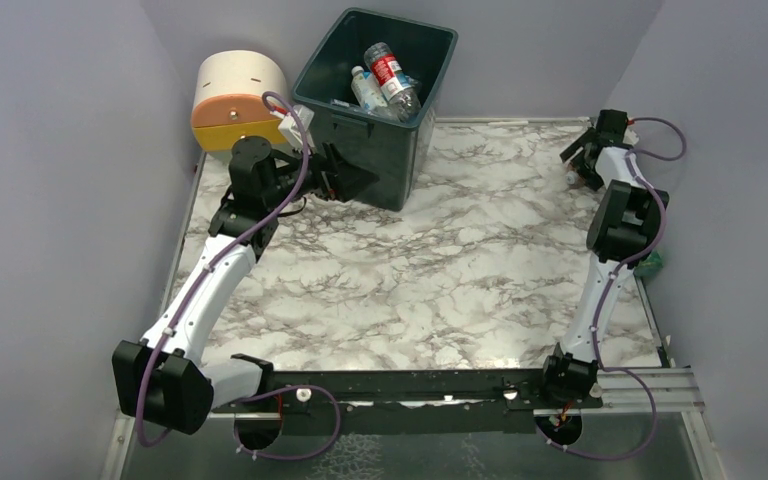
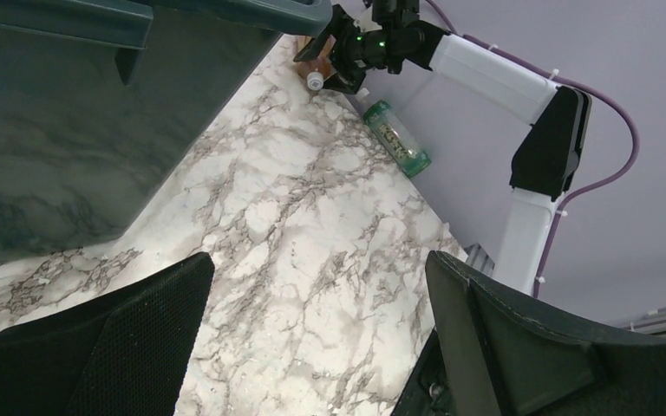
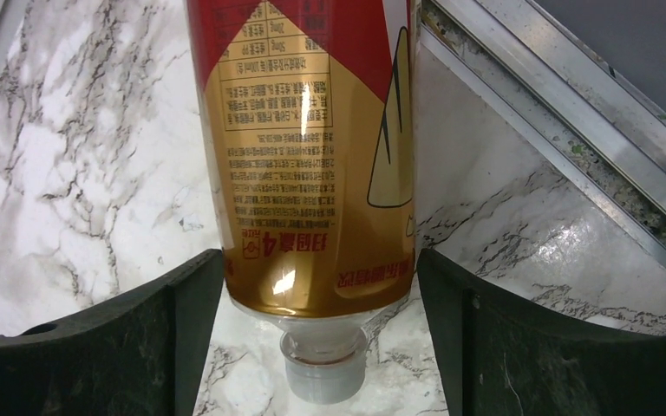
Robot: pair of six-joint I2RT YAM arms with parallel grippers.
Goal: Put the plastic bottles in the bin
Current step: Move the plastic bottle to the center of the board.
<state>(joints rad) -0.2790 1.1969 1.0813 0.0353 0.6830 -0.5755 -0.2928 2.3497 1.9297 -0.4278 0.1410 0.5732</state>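
Bottles [image 1: 385,78], several, mostly clear, one red-labelled: lying inside the bin [image 1: 400,150], dark green, at the far edge of the table [image 1: 440,270].
Red-and-gold bottle [image 3: 312,130], pale cap: lying on the table well to the right of the bin, between the fingers of the right gripper [image 3: 321,277]. The fingers sit close against its sides; whether they grip it cannot be told.
Green bottle [image 2: 396,139]: on the table, well right of the bin.
Left gripper [image 2: 319,260]: spread wide, empty, just beside the bin's near wall.
Drawer unit [image 1: 237,100], cream and orange: left of the bin.
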